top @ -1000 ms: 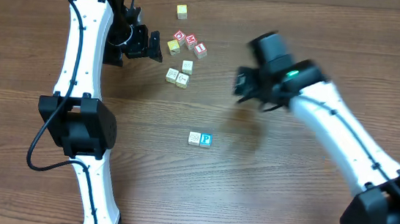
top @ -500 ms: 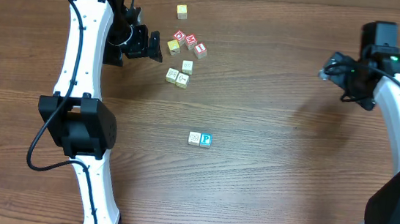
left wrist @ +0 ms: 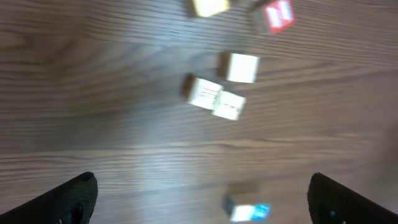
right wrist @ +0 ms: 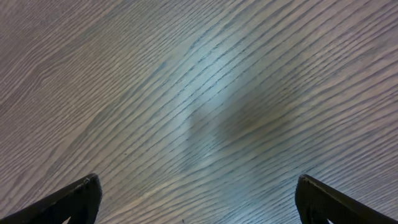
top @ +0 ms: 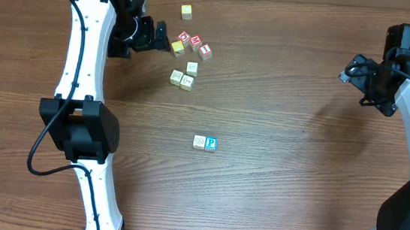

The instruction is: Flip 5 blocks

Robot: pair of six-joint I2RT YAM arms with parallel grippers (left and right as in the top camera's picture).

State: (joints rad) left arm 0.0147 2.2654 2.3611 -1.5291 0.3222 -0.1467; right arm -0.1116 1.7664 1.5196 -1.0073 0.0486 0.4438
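Since the left gripper (left wrist: 200,183) is the one up by the cubes, I'd say the next flip is its job. Its jaws are spread wide with nothing between them. Its wrist view looks down on three of the blocks (left wrist: 241,67): one cream cube alone, and just beside it two more touching in a short, slightly tilted row.

From overhead that trio sits just right of the gripper and a bit nearer the robot's base, so it looks like a short reach. Cubes have no long axis, so only the touching two matter for lining up the fingers.

What crowds it:
- a yellow cube (top: 177,47) right off the fingertips
- three red-and-white cubes (top: 196,42) just past it
- a second yellow cube (top: 187,11) further back

None of them lies between the gripper and the trio as far as I can tell, but they're close.

The other two, the P block (top: 210,143) and its neighbour (top: 199,142), touch each other mid-table, well apart from both arms. The right gripper (right wrist: 198,186) is way off at the right edge, also wide open and empty, with only bare table (right wrist: 199,74) under it.
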